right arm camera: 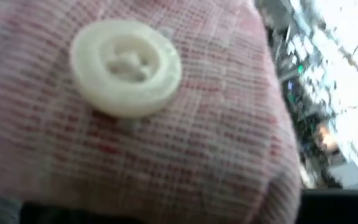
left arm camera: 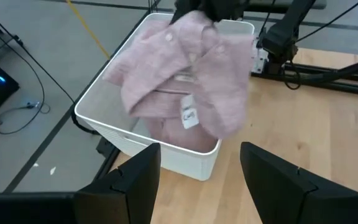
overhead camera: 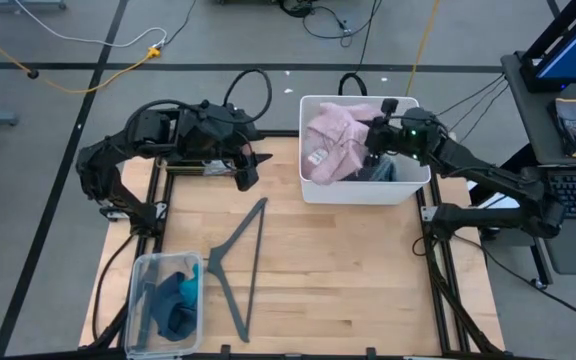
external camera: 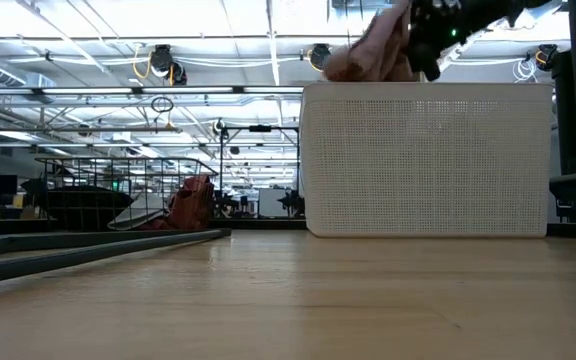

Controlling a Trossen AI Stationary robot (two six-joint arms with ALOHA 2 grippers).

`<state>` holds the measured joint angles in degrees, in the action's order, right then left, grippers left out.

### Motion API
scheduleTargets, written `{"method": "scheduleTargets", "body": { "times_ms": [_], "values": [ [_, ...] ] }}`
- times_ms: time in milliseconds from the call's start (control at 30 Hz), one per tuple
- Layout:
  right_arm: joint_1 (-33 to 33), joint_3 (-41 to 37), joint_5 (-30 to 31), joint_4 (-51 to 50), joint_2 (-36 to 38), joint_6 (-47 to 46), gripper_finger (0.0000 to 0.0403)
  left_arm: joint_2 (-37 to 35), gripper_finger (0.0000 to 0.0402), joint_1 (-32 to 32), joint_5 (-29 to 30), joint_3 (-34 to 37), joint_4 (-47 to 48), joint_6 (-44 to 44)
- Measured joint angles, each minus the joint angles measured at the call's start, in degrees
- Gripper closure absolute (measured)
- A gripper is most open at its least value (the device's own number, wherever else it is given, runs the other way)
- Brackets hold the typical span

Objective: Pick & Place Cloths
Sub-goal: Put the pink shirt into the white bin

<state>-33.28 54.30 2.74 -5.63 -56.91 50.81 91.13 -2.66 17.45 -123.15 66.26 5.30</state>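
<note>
My right pincer [overhead camera: 376, 135] is clamped on the soft pink shirt [overhead camera: 333, 142], its fingers pinched nearly together on a bunch of the fabric at the top of the white perforated plastic bin [overhead camera: 358, 190], which stands at the far right of the pale wooden table [overhead camera: 348, 270]. The shirt hangs from my grip and drapes down into the bin, spilling toward its left wall, with its small white tag [left arm camera: 189, 116] showing on the side facing my other arm. Right up against my right wrist camera the weave fills the view, with a round cream button [right arm camera: 125, 66] sewn on it. My left pincer [overhead camera: 249, 166] hovers with its fingers parted and nothing between them, just left of the bin above the far side of the table. A thin grey triangular hanger [overhead camera: 236, 262] lies flat near the table's middle. At the near left corner a clear plastic box [overhead camera: 138, 300] holds small teal cloths [overhead camera: 176, 300].
</note>
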Motion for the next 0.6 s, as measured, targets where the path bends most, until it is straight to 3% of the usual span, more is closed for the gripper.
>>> {"method": "scheduleTargets", "body": {
  "times_ms": [400, 600],
  "values": [
    [-6.9, -5.7, 0.5, -2.5, -3.5, 1.8, 0.0375, 0.0, 0.0176, 0.0, 0.0, 0.0, 0.0, 0.7],
    [-7.3, -7.8, 4.8, -3.2, -3.5, 8.3, 0.0374, 0.0, 0.0176, 0.0, 0.0, 0.0, 0.0, 0.9]
  ]
}}
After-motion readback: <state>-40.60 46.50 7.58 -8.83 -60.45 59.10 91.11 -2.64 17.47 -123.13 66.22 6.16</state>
